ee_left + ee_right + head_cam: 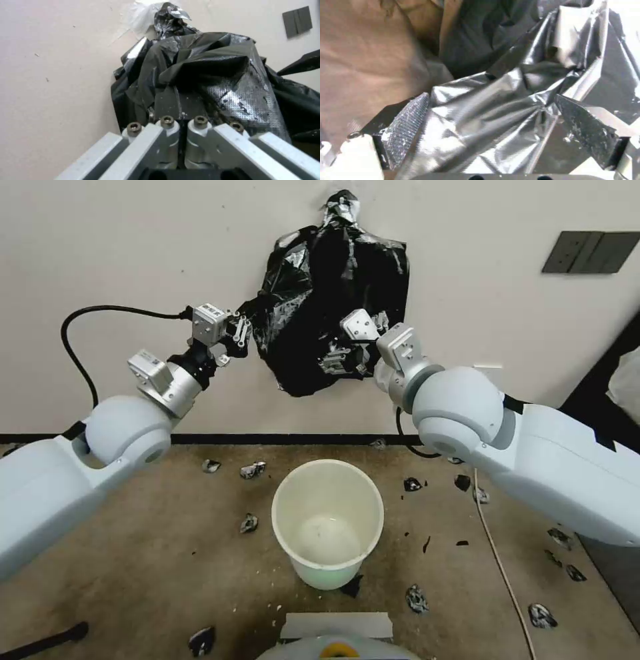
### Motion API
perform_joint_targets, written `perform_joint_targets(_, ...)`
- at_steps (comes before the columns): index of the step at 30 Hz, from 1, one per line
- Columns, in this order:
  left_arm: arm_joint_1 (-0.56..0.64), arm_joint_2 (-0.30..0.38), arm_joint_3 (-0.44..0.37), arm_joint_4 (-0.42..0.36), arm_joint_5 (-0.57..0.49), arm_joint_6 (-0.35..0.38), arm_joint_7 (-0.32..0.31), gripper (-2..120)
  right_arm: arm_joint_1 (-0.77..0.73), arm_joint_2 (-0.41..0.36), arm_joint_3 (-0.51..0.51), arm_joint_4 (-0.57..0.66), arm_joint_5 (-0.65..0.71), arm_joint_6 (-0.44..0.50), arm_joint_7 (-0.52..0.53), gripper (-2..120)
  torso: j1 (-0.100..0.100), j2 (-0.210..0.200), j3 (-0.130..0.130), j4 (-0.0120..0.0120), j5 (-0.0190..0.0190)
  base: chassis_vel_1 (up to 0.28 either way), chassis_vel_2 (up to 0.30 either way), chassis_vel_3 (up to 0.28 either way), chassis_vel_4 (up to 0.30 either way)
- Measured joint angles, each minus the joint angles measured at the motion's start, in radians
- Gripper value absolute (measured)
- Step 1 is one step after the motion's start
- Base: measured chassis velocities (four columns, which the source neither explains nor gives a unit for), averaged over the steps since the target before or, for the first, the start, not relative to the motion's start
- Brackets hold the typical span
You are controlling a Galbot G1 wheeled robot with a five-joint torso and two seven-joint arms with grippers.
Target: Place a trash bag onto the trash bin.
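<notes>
Two grippers work the bag (pixel 333 307), which hangs on the wall above the bin (pixel 328 520). My left gripper (pixel 245 335) is clamped on its edge; my right gripper (pixel 493 120) is spread, film between its fingers. I'd close right fully before pulling.

The room is evenly and fairly brightly lit, with soft light and no hard shadows on the pale wall (pixel 133 247). The white bin (pixel 327 520) throws only a faint, short shadow on the brown floor (pixel 167 540) at its near side. The glossy black bag (pixel 333 307) catches white glare along its creases, strongest at its top knot. The head view bends straight lines at its edges, but the dark baseboard (pixel 267 439) looks straight. In the left wrist view the near metal parts are fairly sharp. In the right wrist view the plastic is smeared with blur and washed out by bright sheen, and the far right corner is blown to white.
</notes>
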Motion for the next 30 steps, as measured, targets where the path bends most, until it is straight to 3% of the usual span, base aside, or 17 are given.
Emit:
perform_joint_targets(4, -0.003, -0.004, 0.003, 0.0, -0.001, 0.0, 0.0, 0, 0.001, -0.017, -0.012, 0.006, -0.009, 0.0, 0.0, 97, 0.0, 0.0, 0.0, 0.0002, 0.0005, 0.0, 0.0, 0.0, 0.0)
perform_joint_targets(8, -0.002, -0.007, 0.006, -0.001, -0.001, 0.0, 0.0, 0, 0.001, -0.037, -0.034, 0.007, -0.026, 0.0, 0.0, 89, 0.0, 0.0, 0.0, 0.0, 0.0006, 0.0, 0.0, 0.0, 0.0)
perform_joint_targets(18, -0.005, -0.012, 0.007, -0.01, -0.006, 0.0, -0.001, 0, 0.0, -0.072, -0.078, -0.009, -0.114, 0.004, -0.008, 50, 0.0, 0.0, 0.0, 0.0, 0.0006, 0.0, 0.0, 0.0, 0.0)
perform_joint_targets(27, -0.006, -0.012, 0.004, -0.021, -0.012, 0.0, -0.002, 0, 0.028, -0.103, -0.108, -0.01, -0.096, 0.005, -0.003, 22, 0.0, 0.0, 0.0, 0.0001, 0.0004, 0.0, 0.0, 0.0, 0.0)
perform_joint_targets(30, -0.006, -0.01, -0.003, -0.027, -0.017, 0.0, -0.002, 0, 0.03, -0.125, -0.109, -0.012, -0.05, 0.005, 0.014, 6, 0.0, 0.0, 0.0, 0.0001, 0.0005, 0.0, 0.0, 0.0, 0.0)
